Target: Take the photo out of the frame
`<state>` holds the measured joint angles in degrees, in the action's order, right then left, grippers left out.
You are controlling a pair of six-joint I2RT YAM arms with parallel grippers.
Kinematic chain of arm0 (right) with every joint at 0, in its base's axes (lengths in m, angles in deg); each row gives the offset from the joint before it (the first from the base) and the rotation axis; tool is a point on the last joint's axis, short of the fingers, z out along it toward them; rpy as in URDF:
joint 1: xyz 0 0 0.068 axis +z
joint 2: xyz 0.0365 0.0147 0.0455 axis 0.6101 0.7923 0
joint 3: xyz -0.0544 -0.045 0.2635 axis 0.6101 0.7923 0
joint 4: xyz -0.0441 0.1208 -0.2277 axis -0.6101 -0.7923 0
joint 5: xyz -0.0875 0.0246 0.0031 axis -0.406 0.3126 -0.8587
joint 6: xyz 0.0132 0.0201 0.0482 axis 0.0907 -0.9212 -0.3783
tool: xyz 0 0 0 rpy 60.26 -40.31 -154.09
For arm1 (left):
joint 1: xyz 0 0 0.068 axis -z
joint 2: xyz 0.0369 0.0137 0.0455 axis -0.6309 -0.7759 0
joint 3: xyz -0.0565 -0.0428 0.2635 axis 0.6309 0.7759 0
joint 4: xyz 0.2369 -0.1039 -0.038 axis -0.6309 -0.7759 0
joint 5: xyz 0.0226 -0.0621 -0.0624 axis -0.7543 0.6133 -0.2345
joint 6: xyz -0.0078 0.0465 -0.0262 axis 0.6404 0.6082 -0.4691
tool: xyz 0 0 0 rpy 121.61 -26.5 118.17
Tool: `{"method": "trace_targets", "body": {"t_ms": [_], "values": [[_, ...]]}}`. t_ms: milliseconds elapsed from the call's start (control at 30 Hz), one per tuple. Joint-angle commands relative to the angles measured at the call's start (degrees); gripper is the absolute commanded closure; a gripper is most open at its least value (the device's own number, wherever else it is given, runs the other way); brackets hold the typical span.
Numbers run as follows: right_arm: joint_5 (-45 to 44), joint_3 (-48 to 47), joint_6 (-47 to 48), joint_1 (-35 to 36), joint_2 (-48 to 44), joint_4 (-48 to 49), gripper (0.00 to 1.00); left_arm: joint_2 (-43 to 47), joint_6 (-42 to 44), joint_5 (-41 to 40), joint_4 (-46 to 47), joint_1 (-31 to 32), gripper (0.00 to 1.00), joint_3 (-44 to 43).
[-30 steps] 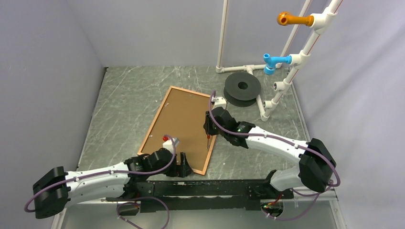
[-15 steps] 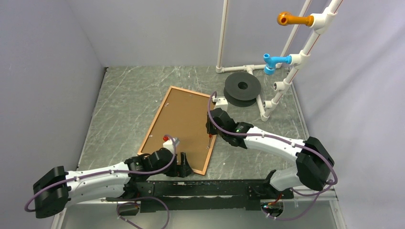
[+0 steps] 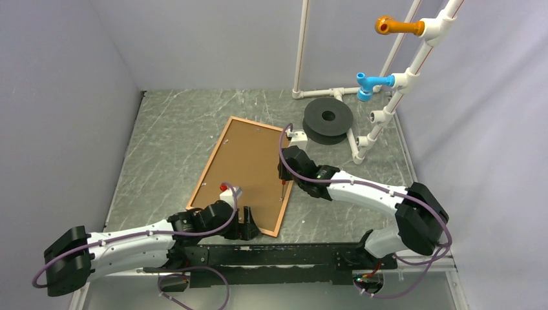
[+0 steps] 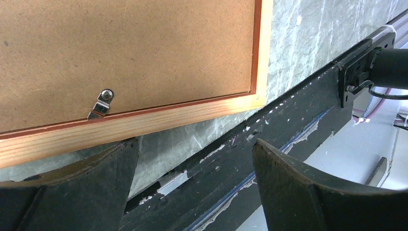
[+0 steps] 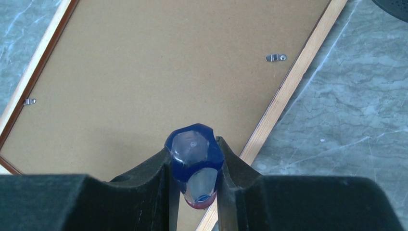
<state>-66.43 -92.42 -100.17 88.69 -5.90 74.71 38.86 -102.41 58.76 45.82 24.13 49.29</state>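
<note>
Seen from above, the left gripper (image 3: pixel 249 226) sits at 6 o'clock on the grey marbled table (image 3: pixel 174 129), its jaws spread wide and holding nothing. It is just beside the near short rail of the frame (image 3: pixel 209 161), close to that rail's right corner. Whether a finger touches the wood cannot be told.

The frame lies face down at mid-table, its long sides running from 7 o'clock up to 1 o'clock. From the back its thin rails show pale grained wood with a reddish-brown lip on the inner edge. A plain brown fibreboard backing (image 3: pixel 249 165) fills the opening and covers the photo, which is out of sight. A small metal clip (image 4: pixel 101 103) on the near rail lies across the backing's edge. Two more show in the right wrist view (image 5: pixel 275 57) (image 5: pixel 29 101), one by each long rail. No writing can be read on the frame or backing.

At the frame's 4 o'clock edge, the right gripper (image 3: pixel 282 179) pinches a tool (image 5: pixel 193 161) with a clear blue handle and a red collar. Its thin shaft points down at the right long rail.

At 1 o'clock from the frame a black disc (image 3: pixel 328 119) lies flat. Beside it stands a white pipe rack (image 3: pixel 413 61) with a blue peg (image 3: pixel 371 84) and an orange peg (image 3: pixel 397 26).
</note>
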Motion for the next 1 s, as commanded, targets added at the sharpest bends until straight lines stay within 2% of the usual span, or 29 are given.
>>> {"method": "trace_targets", "body": {"t_ms": [0, 167, 667, 967], "values": [[-2.29, 0.02, 0.51, 0.16, 0.65, 3.97, 1.0, -0.56, 0.16, -0.07, 0.73, -0.08, 0.09, -0.76], [-3.98, -0.8, 1.32, 0.21, 2.17, 4.46, 1.0, -1.2, 0.23, 0.11, 1.07, -0.09, 0.09, -0.91], [0.26, -3.61, 3.59, 0.23, 4.63, 9.34, 1.0, -1.26, 0.15, -0.12, 0.78, -0.07, 0.09, -1.11], [-0.82, -5.61, 5.62, 0.2, 6.03, 9.94, 1.0, -1.47, 0.3, -0.15, 0.6, -0.05, 0.09, -1.8]]}}
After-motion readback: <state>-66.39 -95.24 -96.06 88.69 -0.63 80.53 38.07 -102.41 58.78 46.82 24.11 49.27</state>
